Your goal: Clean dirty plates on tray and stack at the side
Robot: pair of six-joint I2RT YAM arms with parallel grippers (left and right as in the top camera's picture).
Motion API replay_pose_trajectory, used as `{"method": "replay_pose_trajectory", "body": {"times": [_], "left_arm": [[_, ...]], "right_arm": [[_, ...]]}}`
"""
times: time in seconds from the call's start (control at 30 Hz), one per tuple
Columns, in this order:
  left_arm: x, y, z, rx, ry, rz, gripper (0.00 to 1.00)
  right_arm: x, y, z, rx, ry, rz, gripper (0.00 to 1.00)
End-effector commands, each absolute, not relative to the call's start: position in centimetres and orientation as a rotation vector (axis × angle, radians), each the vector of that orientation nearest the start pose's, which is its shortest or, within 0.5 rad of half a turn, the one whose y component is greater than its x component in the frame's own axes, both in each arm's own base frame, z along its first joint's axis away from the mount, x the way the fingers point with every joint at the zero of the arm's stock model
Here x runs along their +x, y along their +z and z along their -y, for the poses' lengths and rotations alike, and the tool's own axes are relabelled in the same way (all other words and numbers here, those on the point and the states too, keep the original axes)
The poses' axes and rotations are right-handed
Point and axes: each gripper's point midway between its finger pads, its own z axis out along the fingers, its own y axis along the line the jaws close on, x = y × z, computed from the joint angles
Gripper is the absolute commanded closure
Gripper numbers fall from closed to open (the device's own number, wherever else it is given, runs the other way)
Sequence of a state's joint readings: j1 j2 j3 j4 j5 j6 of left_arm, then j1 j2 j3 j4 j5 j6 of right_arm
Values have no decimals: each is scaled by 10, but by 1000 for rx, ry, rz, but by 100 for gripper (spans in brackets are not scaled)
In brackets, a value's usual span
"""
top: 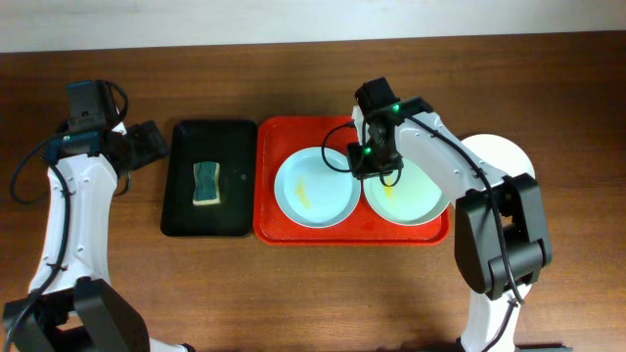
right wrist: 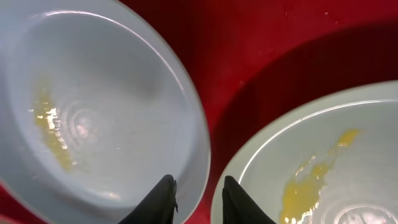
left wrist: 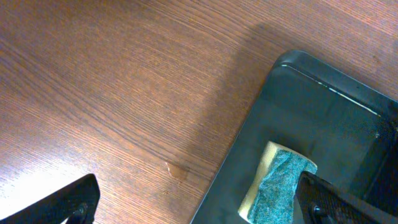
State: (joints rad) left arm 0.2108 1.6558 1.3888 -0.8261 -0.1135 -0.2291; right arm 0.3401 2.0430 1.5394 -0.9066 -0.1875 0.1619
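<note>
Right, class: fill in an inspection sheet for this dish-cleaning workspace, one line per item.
Surface: brown wooden table.
Job's things: red tray holds a blue plate and a green plate side by side, both with yellow smears. A white plate sits on the table right of the tray, partly hidden by the right arm.
Clutter: black tray with a sponge in it, left of the red tray.
Claws: left claw open, above the table by the black tray's corner. Right claw down, straddling the blue plate's rim, grip not clear.
Cables: black cables loop along both arms.
Surroundings: pale wall beyond the far edge.
</note>
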Motion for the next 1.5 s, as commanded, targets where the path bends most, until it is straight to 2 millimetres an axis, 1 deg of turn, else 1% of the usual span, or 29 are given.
{"method": "replay_pose_trajectory", "body": {"times": [0.0,0.07,0.1,0.17,0.37,0.47,0.5,0.53,0.6,0.73,0.83,0.87,0.97,1.0,1.1,1.13,1.23,1.33,1.43,1.47], "left_arm": [[395,156,-107,-632,157,-2572,1],[395,156,-107,-632,157,-2572,1],[395,156,-107,-632,157,-2572,1],[395,156,-107,-632,157,-2572,1],[395,156,-107,-632,157,-2572,1],[395,156,-107,-632,157,-2572,1],[395,156,-107,-632,157,-2572,1],[395,156,-107,-632,157,-2572,1],[395,156,-107,-632,157,-2572,1],[395,156,-107,-632,157,-2572,1],[395,156,-107,-632,157,-2572,1],[395,156,-107,-632,157,-2572,1],[395,156,-107,-632,157,-2572,1],[395,156,-107,-632,157,-2572,1],[395,156,-107,-632,157,-2572,1],[395,156,-107,-632,157,-2572,1],[395,156,-107,-632,157,-2572,0],[395,156,-107,-632,157,-2572,0],[395,156,-107,-632,157,-2572,1],[395,156,-107,-632,157,-2572,1]], "right_arm": [[384,37,-170,-283,317,-2985,74],[385,33,-171,-284,321,-2974,74],[386,33,-171,-284,322,-2969,77],[388,33,-172,-284,325,-2959,81],[391,34,-173,-282,328,-2948,81],[396,35,-175,-253,338,-2930,80],[399,36,-176,-253,342,-2915,76],[402,36,-177,-254,345,-2902,76],[407,38,-179,-255,353,-2877,72],[410,39,-180,-255,356,-2864,72],[410,33,-180,-255,358,-2854,73],[409,30,-180,-255,359,-2854,76],[403,23,-177,-255,353,-2872,93],[402,23,-177,-254,353,-2877,96],[402,23,-178,-182,370,-2886,96],[402,24,-180,-110,396,-2897,96],[401,24,-180,-13,410,-2907,96],[398,23,-181,-9,421,-2922,96],[393,25,-188,-4,490,-2938,96],[393,25,-188,-4,489,-2938,96]]}}
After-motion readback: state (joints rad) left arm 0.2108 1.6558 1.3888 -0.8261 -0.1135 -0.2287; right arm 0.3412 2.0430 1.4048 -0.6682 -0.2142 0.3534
